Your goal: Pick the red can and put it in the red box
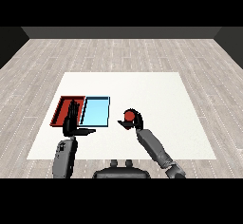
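Observation:
The red can (128,116) stands upright on the white table (156,95), right of the two trays. My right hand (137,121) is curled round it, fingers and thumb wrapping its sides, so only the can's top and a bit of its lower side show. The red tray (62,105) lies at the left of the table, partly covered by my left hand (72,119). That hand is held up flat with straight fingers, thumb pointing right, and holds nothing.
A light blue tray (96,111) lies directly right of the red tray, between it and the can. The table's front edge is crossed by both forearms. Grey wooden floor surrounds the table.

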Tool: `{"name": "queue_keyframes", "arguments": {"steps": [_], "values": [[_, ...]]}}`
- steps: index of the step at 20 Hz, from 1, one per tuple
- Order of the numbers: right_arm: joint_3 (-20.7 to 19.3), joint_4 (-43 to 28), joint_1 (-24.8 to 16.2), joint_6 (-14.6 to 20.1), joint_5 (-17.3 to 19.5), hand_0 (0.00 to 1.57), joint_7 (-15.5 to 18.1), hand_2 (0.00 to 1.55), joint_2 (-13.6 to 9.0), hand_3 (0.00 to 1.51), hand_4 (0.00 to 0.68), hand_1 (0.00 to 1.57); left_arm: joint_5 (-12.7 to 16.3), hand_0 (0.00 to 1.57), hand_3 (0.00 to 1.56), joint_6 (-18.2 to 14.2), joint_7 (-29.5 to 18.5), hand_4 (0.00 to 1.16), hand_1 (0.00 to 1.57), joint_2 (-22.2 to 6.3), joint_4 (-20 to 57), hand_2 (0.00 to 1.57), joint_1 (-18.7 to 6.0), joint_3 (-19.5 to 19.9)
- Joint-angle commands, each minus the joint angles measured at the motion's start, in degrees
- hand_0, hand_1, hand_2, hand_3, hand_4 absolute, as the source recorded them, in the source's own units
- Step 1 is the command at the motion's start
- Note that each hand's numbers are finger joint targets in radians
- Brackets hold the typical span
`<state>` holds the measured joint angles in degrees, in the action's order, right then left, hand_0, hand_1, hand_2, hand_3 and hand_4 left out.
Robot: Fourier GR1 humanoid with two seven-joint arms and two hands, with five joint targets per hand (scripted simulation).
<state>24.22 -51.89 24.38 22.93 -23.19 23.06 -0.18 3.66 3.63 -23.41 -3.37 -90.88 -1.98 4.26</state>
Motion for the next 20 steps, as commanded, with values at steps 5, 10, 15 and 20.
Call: {"name": "queue_keyframes", "arguments": {"steps": [5, 10, 15, 20], "values": [[2.31, -3.18, -1.12, 4.69, 2.25, 1.57, -5.22, 1.49, 0.17, 1.43, 0.577, 1.57, -1.29, 0.00, 0.00, -0.30, -0.89, 0.00, 0.00, -0.12, 1.95, 0.00, -0.40, -0.16], [-0.39, 0.65, 0.22, 0.27, 1.84, 1.57, -2.93, 1.49, 0.16, 1.43, 0.582, 1.57, -0.98, 0.00, 0.00, -1.39, 1.13, 0.00, 0.00, -0.22, 0.18, 0.00, -2.18, 0.33], [-3.23, -3.45, 1.58, 1.47, 5.66, 1.57, -4.25, 1.48, 0.17, 1.41, 0.589, 1.57, -2.60, 0.00, 0.00, -0.64, -0.39, 0.00, 0.00, 0.49, -1.38, 0.00, 2.21, -1.89], [-1.05, -20.21, -4.73, 4.95, 10.29, 1.57, -10.45, 1.48, -2.50, 1.40, 0.619, 1.57, -0.59, 0.00, 0.00, 0.86, 0.03, 0.00, 0.00, -1.43, 0.03, 0.00, -0.30, 0.51]]}}
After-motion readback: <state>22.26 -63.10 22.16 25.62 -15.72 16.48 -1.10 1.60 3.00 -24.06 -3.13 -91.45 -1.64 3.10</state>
